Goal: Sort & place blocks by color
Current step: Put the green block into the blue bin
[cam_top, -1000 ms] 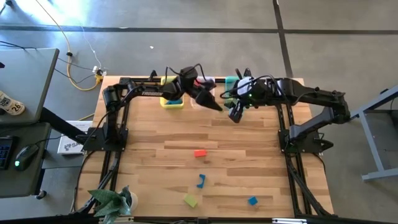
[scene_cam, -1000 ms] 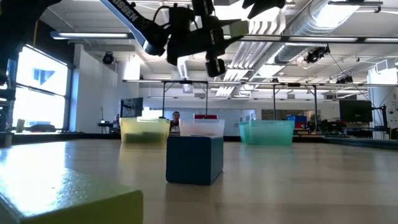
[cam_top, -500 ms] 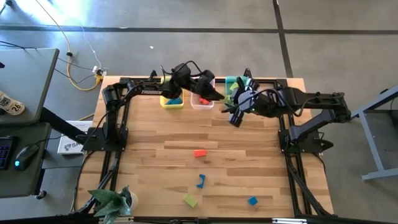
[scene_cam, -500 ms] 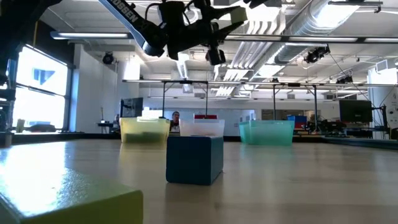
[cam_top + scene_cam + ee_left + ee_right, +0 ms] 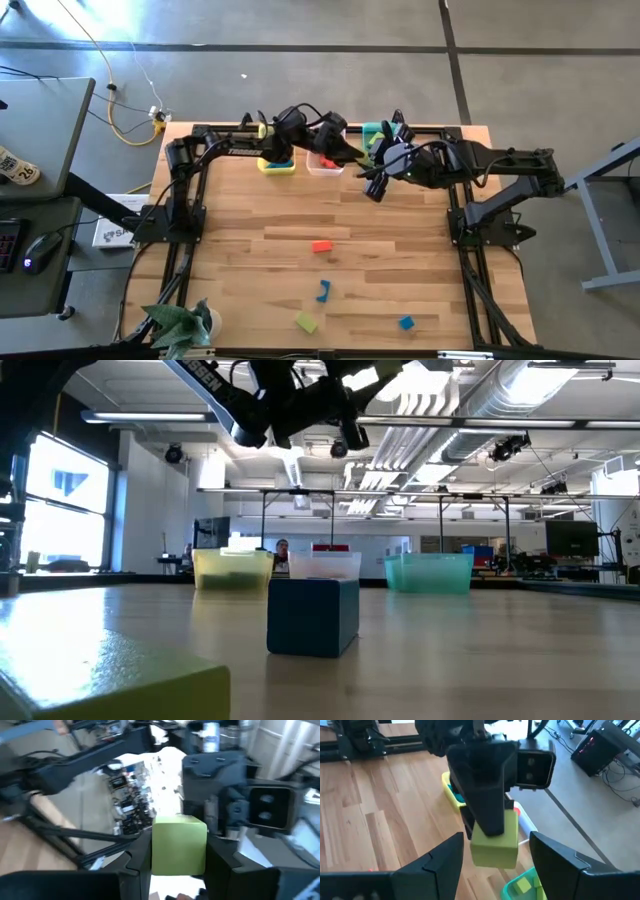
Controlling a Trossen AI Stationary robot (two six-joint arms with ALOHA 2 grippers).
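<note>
My left gripper [image 5: 357,157] is high over the table's far side, between the clear bin [image 5: 325,160] and the teal bin [image 5: 376,134]. It is shut on a yellow-green block [image 5: 178,845], which also shows in the right wrist view [image 5: 494,845]. My right gripper [image 5: 372,188] is open and empty, just to the right of the left gripper and facing it. Loose blocks lie flat on the table: a red one [image 5: 321,245], a blue arch [image 5: 323,291], a yellow-green one [image 5: 306,322] and a blue one [image 5: 406,323]. My left gripper pinches the yellow-green block by two opposite sides [image 5: 155,851] between its two fingers [image 5: 136,862]. In the right wrist view one finger [image 5: 487,810] covers the block's upper part and the block sticks out past the fingertips. The block is lifted clear, above the bins.
The yellow bin [image 5: 277,161] holds blue pieces, the clear bin holds red ones, and the teal bin [image 5: 522,885] holds green ones. All three stand in a row at the far edge. A plant [image 5: 180,322] stands at the near left corner.
My left gripper has carried the yellow-green block upward, keeping its hold. My right gripper has stayed open near its place.
</note>
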